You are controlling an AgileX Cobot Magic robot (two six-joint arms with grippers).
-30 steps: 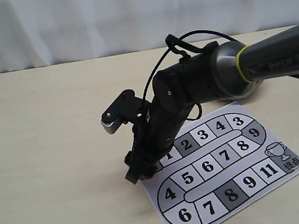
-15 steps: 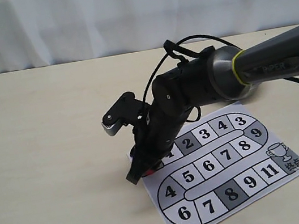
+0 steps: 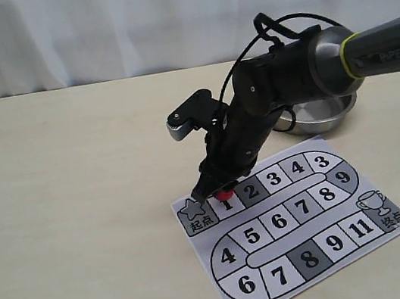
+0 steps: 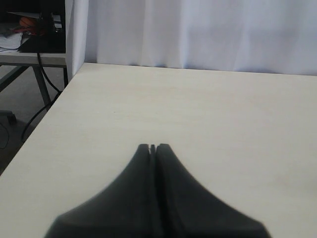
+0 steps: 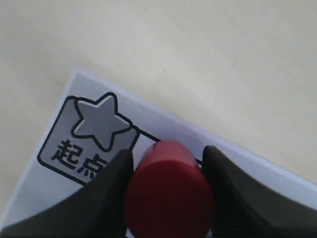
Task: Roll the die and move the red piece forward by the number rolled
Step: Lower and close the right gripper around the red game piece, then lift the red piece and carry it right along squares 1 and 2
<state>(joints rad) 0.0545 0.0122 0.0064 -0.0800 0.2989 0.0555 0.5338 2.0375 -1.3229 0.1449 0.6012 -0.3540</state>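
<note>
On the board (image 3: 279,255) I read numbered squares: 1, 2, 3, 4, 3 along one row, 9 at the bend, 8, 7, 6, 5 back through the middle, 4 at the next bend, then 6, 7, 8, 9, 11. The 1 showed partly behind the red piece (image 3: 225,193). The start square (image 3: 196,215) carried a star and 起点. The end square (image 3: 383,212) bore a trophy and what looked like 终点. The right arm (image 3: 391,54) read PIPER.

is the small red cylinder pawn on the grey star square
No, the small red cylinder pawn is in the right gripper beside the uncovered star square.
</note>
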